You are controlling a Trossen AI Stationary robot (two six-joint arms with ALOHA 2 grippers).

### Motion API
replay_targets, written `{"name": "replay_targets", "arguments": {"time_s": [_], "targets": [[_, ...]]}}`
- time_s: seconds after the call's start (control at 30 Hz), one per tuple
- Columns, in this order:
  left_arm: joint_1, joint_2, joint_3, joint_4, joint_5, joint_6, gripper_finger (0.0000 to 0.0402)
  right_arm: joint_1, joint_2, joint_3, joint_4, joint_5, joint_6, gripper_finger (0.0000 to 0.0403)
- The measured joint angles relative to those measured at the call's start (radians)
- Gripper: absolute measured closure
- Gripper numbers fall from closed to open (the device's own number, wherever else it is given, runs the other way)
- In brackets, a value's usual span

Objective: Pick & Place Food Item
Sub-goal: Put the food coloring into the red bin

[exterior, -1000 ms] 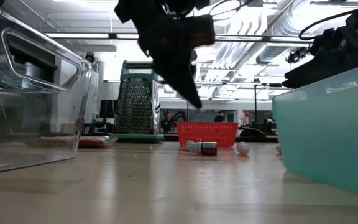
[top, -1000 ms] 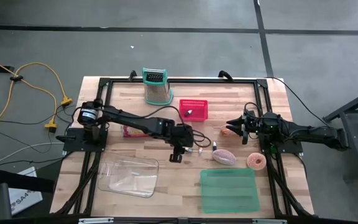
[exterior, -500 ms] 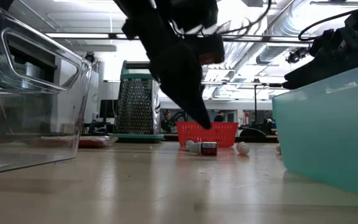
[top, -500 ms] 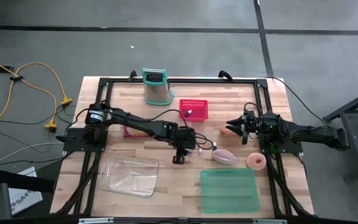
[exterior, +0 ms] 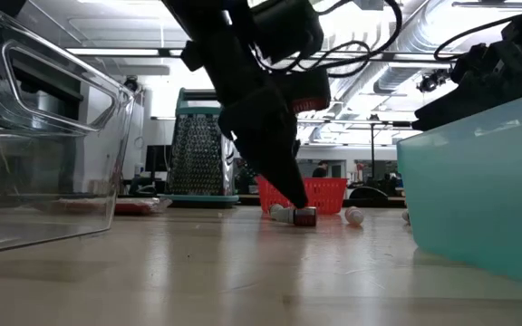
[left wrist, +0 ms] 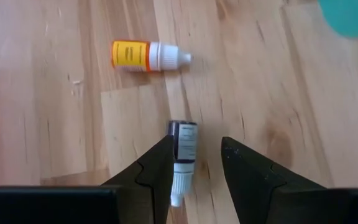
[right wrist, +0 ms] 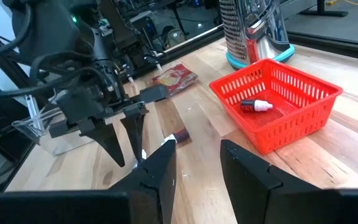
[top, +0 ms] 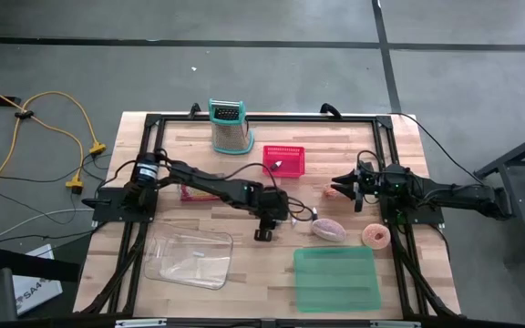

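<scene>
My left gripper (top: 264,231) hangs open, slanting down over the middle of the table. A small dropper bottle with a dark label (left wrist: 183,149) lies flat on the wood between its fingers, close beside one finger; I cannot tell whether they touch. In the low view the fingertips (exterior: 294,197) stand just above that bottle (exterior: 297,215). A yellow-labelled bottle (left wrist: 146,56) lies farther off. Two pinkish food items (top: 329,230) (top: 375,236) lie to the right. My right gripper (right wrist: 196,152) waits open at the right, with nothing between its fingers.
A red basket (top: 284,160) with a dropper bottle (right wrist: 257,106) in it and a metal grater (top: 228,128) stand at the back. A red packet (top: 190,191) lies at the left. A clear tub (top: 190,258) and a teal tray (top: 335,278) sit near the front edge.
My left gripper has sunk toward the table and gone a little toward the right edge, coming down over the dark-labelled bottle. It keeps the same slant. The bottles and food items have stayed where they were.
</scene>
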Motion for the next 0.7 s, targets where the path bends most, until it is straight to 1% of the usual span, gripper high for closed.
{"name": "replay_targets", "arguments": {"time_s": [0.33,0.7], "targets": [[0.006,0.034,0.002,0.010,0.000,0.001,0.0272,0.000,0.000,0.000,0.000,-0.001,0.000,0.0289],[0.007,0.038,0.000,0.006,0.001,0.002,0.0272,0.000,0.000,0.000,0.000,0.000,0.000,0.0289]]}}
